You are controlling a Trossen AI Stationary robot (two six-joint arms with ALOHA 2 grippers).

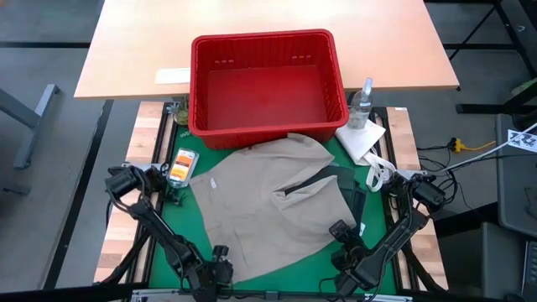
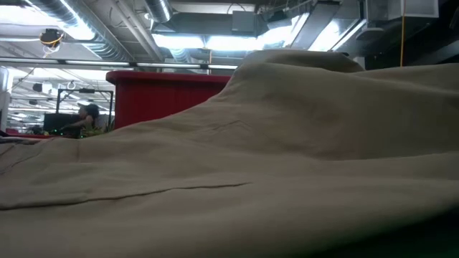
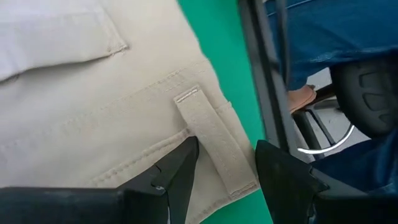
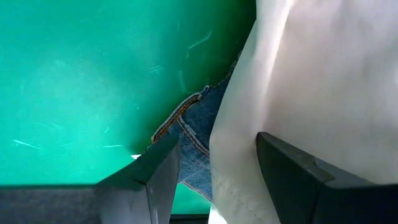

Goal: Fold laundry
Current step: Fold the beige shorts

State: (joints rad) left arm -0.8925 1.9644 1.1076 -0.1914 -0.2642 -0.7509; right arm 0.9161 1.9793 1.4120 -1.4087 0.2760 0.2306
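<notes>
- Left gripper (image 1: 220, 256) sits at the near edge of the green mat (image 1: 170, 220), low over the khaki (image 1: 260, 210); in the left wrist view its jaws stand spread astride a belt loop (image 3: 214, 140) at the khaki's waistband, not pinching it.
- Right gripper (image 1: 342, 232) is near right, its fingers apart over the khaki's right edge; the right wrist view shows a scrap of blue denim (image 4: 196, 146) peeking from under that edge.
- The khaki lies spread across the mat's middle, its far part bunched up against the basket.
- A dark piece (image 1: 348, 189) shows under its right side.
- Farther off, the red basket (image 1: 267, 50) holds nothing visible.
- A bottle (image 1: 362, 102) and white cloth (image 1: 361, 138) lie right of the basket.
</notes>
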